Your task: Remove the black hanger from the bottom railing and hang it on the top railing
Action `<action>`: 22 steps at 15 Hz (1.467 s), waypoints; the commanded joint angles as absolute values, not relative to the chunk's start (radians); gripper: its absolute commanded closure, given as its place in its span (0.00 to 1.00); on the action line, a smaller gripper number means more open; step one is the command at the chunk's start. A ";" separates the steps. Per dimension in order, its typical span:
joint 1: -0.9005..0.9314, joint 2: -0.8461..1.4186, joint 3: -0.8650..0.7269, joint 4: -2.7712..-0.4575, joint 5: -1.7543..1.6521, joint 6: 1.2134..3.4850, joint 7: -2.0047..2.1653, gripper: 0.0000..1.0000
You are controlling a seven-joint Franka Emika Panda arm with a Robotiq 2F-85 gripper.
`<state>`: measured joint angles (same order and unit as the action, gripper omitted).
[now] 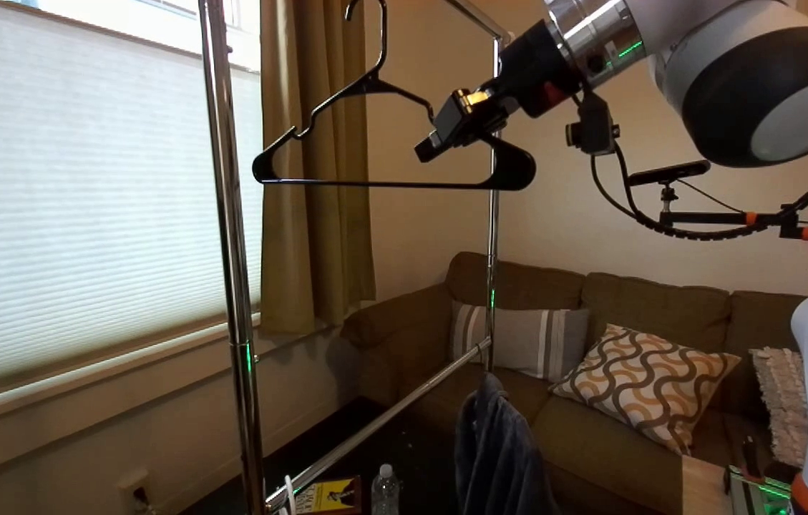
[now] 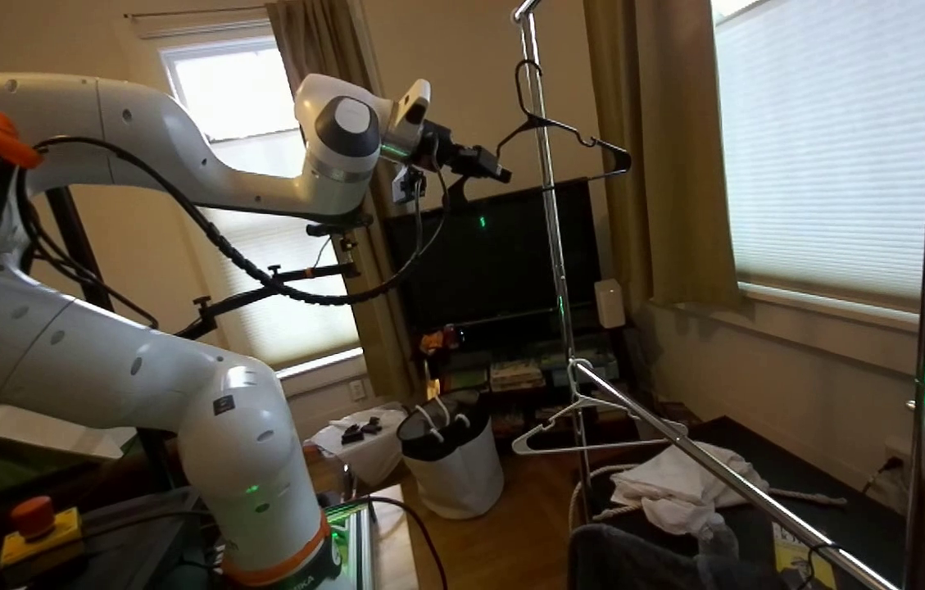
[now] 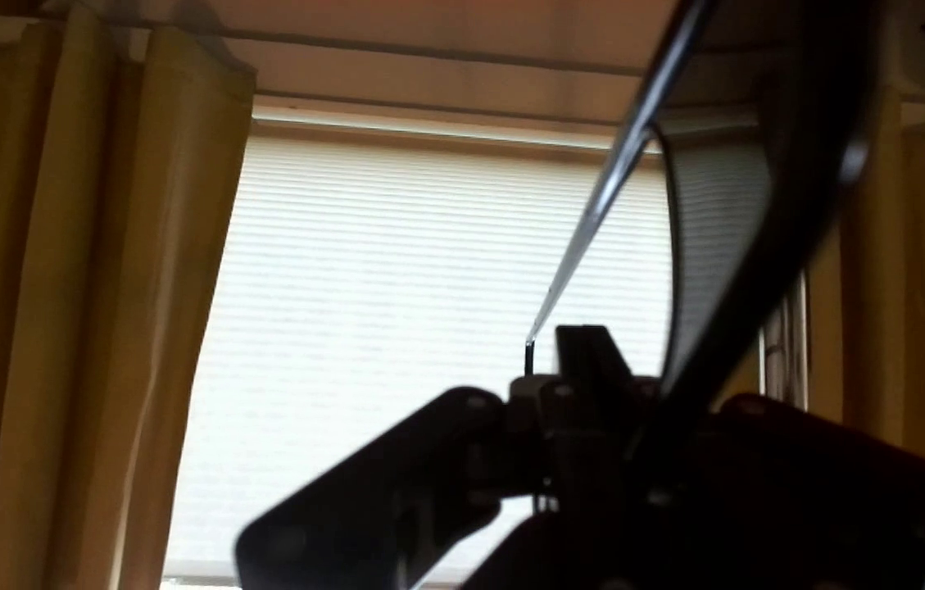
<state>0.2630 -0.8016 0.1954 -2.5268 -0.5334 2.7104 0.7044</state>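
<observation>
The black hanger [image 1: 371, 86] hangs in the air, hook up, in both exterior views [image 2: 540, 123]. My gripper [image 1: 426, 149] is shut on one sloping shoulder of it, also in an exterior view [image 2: 501, 174]. In the wrist view, the hanger [image 3: 798, 197] runs from the dark jaws [image 3: 585, 369] up to the top edge. The top railing [image 1: 474, 16] is mostly out of frame; its end [image 2: 524, 10] shows above the hook in an exterior view. The hook looks apart from it. The bottom railing [image 1: 382, 417] is far below the hanger, also in an exterior view [image 2: 724, 475].
Chrome uprights [image 1: 228, 214] [image 1: 493, 236] stand beside the hanger. A white hanger [image 2: 585, 447] is on the bottom railing near one upright. A dark blue garment [image 1: 500, 458] hangs low. A sofa [image 1: 532, 279], curtain [image 1: 314, 214] and window blind [image 1: 89, 200] are behind.
</observation>
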 commanded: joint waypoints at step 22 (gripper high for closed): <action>-0.005 -0.469 0.431 -1.872 -0.251 2.496 0.340 0.99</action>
<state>-0.0214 -0.5392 0.4063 -1.9503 -0.2571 2.5559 0.3609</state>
